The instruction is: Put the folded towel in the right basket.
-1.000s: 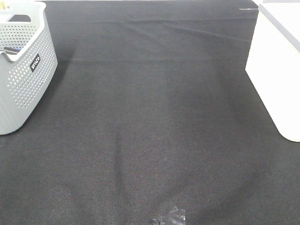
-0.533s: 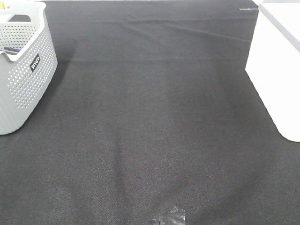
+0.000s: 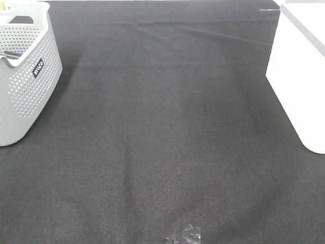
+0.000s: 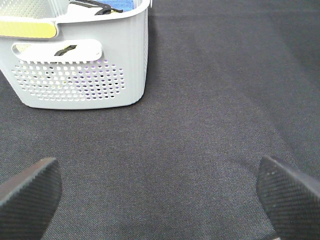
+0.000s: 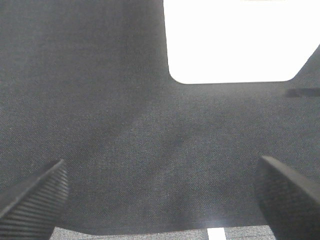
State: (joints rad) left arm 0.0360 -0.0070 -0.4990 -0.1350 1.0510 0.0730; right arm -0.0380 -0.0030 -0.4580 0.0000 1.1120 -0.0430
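No folded towel shows on the black table [image 3: 162, 127], so its direction and long axis cannot be told (blue cloth peeks inside the grey left basket [image 3: 25, 71], possibly it). The white right basket [image 3: 299, 71] stands well apart across bare cloth. The left end effector [image 4: 160, 192] and right end effector [image 5: 160, 192] both gape empty; nothing stands between.

The left gripper [image 4: 157, 192], fingers spread wide, hangs over the black woven tablecloth [image 3: 167, 132]; ahead and to its left stands the grey perforated plastic basket [image 4: 80, 65]. Ahead of the equally spread right gripper [image 5: 160, 197] sits the white smooth-walled basket [image 5: 235, 40], well apart.
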